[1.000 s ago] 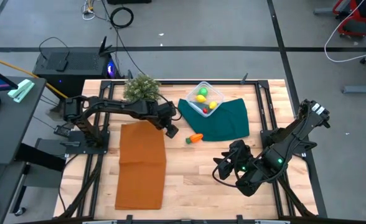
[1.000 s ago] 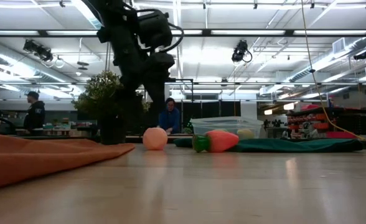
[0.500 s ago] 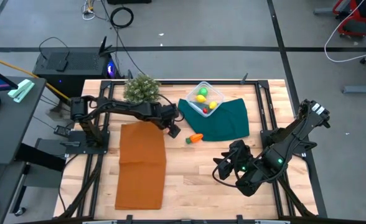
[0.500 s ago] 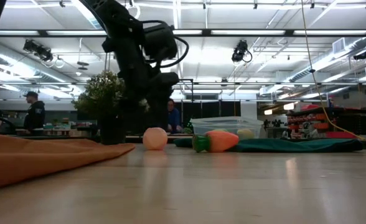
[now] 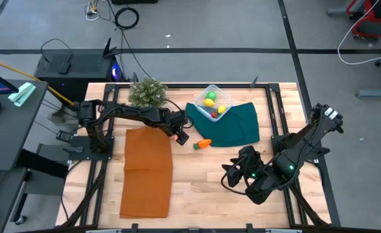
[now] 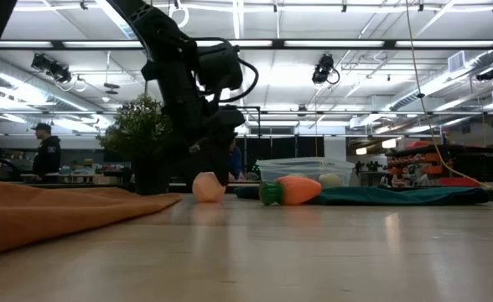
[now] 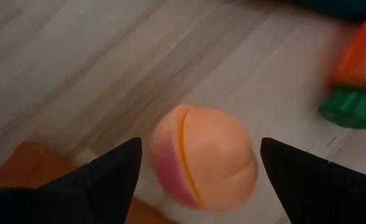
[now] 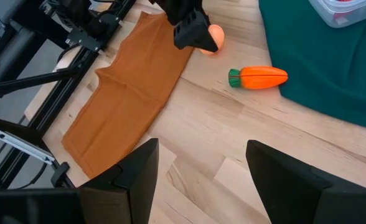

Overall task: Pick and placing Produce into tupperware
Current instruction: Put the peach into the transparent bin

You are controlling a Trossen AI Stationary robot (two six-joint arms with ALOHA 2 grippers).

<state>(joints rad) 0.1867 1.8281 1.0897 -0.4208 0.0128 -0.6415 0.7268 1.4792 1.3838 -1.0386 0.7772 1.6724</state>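
Observation:
A pale peach ball (image 7: 205,158) rests on the wooden table beside the orange cloth's far right corner. My left gripper (image 7: 198,174) is open, pointing steeply down over the ball with one finger on either side of it; I see no touch. An orange carrot with a green top (image 5: 203,144) lies just right of it, at the edge of the dark green cloth (image 5: 232,126). The clear tupperware (image 5: 212,101) stands on that cloth with yellow, green and red produce inside. My right gripper (image 8: 198,186) hovers open above the table's near right part.
An orange cloth (image 5: 148,171) lies flat at the near left. A bushy potted plant (image 5: 146,92) stands at the far edge, left of the tupperware. Bare wood lies between the carrot and my right arm. People stand in the room behind (image 6: 45,151).
My left gripper has come down toward the peach ball, staying open, until its fingers stand on either side of the ball. The ball and the carrot have not moved.

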